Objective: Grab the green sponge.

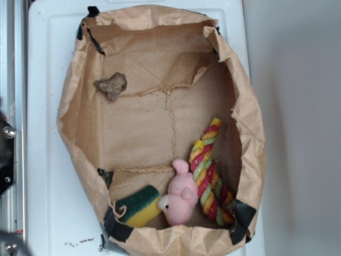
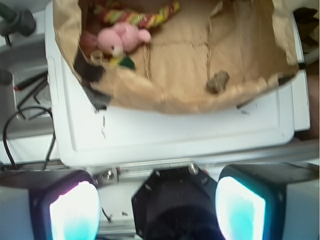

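Observation:
The green sponge [image 1: 139,205], yellow foam with a dark green face, lies in the near left corner of an open brown paper bag [image 1: 250,122], touching the pink plush pig [image 1: 180,198]. In the wrist view only a small yellow and green corner of the sponge [image 2: 126,62] shows under the pig [image 2: 120,39], at the top left. My gripper [image 2: 157,207] is open, its two fingers [image 2: 75,210] wide apart with nothing between them. It hangs outside the bag, over the metal rail beside the white surface, well away from the sponge. The exterior view does not show the gripper.
A red-yellow-green braided rope [image 1: 209,173] lies along the bag's right wall beside the pig. A brown lumpy object [image 1: 112,85] sits at the bag's far left. The bag rests on a white tray-like surface [image 1: 42,106]. Cables [image 2: 25,120] and a black mount [image 2: 175,200] lie beyond its edge.

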Tool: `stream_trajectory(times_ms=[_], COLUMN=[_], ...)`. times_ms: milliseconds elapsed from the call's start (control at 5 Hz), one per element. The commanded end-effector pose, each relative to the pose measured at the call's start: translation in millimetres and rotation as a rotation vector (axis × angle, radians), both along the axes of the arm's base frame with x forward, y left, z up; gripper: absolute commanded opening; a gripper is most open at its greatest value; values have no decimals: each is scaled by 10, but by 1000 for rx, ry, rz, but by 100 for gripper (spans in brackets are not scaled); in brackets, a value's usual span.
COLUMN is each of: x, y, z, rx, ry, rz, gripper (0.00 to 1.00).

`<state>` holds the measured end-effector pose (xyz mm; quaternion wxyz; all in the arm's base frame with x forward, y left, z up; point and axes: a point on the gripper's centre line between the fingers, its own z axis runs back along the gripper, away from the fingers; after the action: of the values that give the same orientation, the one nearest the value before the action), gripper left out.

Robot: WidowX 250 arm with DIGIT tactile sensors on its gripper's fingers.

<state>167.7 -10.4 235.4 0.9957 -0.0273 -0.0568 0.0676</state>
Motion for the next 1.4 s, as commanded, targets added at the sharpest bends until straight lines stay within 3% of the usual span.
stream_trajectory(times_ms=[0, 200, 600, 1200], x=[625, 868, 1054, 934], y=[268, 265, -5, -213], z=[-199, -397, -774, -1000], rx=[-31, -73, -86, -106], ry=[-71, -48, 41, 178], rz=[35, 50, 17, 152], gripper=[100, 100, 100, 100])
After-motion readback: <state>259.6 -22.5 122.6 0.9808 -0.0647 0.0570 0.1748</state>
